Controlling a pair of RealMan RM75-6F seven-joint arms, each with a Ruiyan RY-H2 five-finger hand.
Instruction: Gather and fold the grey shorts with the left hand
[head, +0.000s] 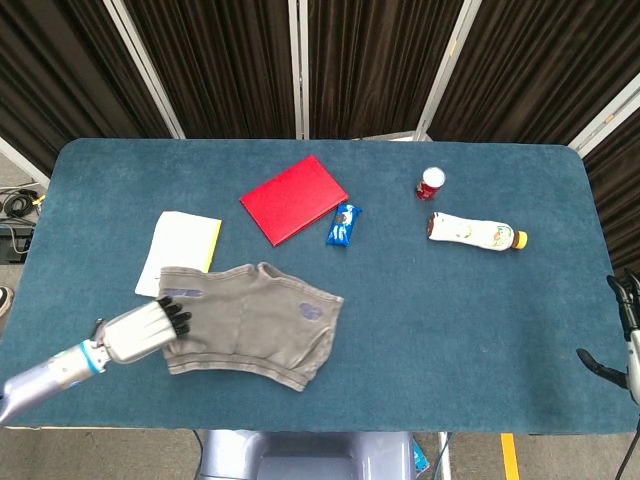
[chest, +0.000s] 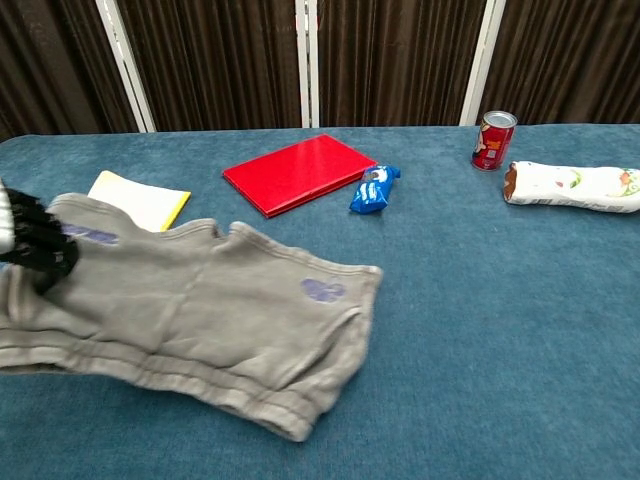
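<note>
The grey shorts (head: 255, 322) lie spread on the blue table near its front left, waistband toward the front edge; in the chest view the grey shorts (chest: 200, 315) fill the lower left. My left hand (head: 143, 331) grips the shorts' left edge, its dark fingers curled over the cloth. In the chest view only the dark fingertips (chest: 35, 250) of that hand show at the left border. At the far right edge of the head view, the dark, open fingers of my right hand show.
A white and yellow notepad (head: 180, 250) lies partly under the shorts' upper left corner. Further back are a red book (head: 293, 198), a blue snack packet (head: 343, 224), a red can (head: 431, 183) and a lying bottle (head: 475, 232).
</note>
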